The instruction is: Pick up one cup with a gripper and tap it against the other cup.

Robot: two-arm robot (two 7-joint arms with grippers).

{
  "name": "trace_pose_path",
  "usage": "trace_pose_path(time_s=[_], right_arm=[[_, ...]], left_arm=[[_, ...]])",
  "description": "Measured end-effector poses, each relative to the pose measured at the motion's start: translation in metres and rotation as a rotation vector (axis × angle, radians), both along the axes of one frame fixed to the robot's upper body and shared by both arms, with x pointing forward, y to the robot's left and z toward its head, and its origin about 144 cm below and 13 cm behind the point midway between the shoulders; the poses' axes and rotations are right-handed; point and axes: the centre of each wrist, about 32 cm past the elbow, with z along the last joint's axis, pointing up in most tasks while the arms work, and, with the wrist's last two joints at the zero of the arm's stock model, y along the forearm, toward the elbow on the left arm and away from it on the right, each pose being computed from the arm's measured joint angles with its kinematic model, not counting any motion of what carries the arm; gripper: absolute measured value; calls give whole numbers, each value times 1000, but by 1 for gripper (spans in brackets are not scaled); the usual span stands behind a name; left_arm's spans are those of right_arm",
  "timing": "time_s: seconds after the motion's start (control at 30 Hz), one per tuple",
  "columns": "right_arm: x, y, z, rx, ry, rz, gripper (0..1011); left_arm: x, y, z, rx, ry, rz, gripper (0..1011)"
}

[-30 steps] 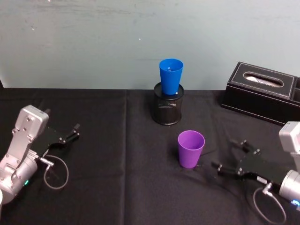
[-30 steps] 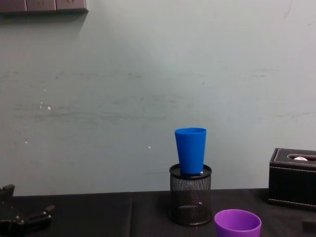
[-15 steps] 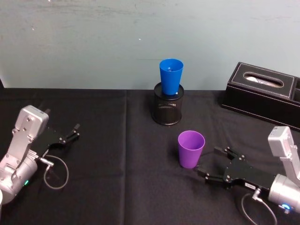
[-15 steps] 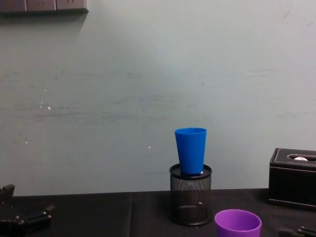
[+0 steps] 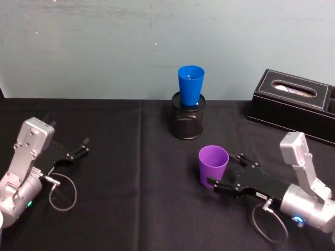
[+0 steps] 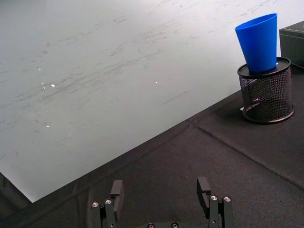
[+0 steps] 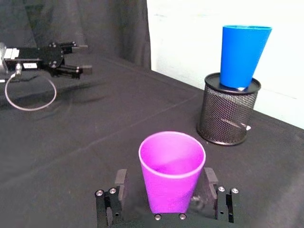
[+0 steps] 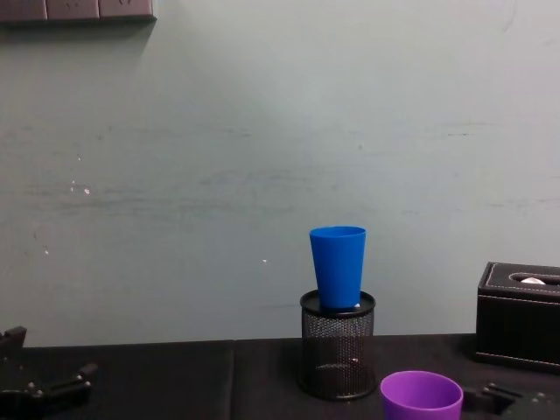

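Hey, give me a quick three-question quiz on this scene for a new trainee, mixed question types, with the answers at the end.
1. Multiple choice: what does the blue cup stand on? A) the black mesh pen holder B) the tissue box C) nothing, it sits directly on the tablecloth
2. True or false: the left gripper is shut on the blue cup.
3. Fill in: the right gripper has its jaws open on either side of the ____ cup.
Key: 1 A. 2 False: it rests open on the robot's left, apart from both cups. 3 purple: the purple cup stands upright on the black tablecloth between the jaws.
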Motion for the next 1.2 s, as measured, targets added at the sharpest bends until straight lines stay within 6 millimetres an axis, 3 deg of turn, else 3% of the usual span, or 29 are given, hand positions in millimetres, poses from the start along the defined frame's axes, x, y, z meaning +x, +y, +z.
trace_pose_path(time_s=[0.43,0.9,1.2], right_arm=[[16,19,-5,18,-2,-4,1002],[18,20,-6,11,-6,-10,1000],[18,20,-5,13,-6,-9,823]], left_arm=[[0,0,0,0,0,0,1011],[0,0,0,0,0,0,1011],[0,0,0,0,0,0,1011]])
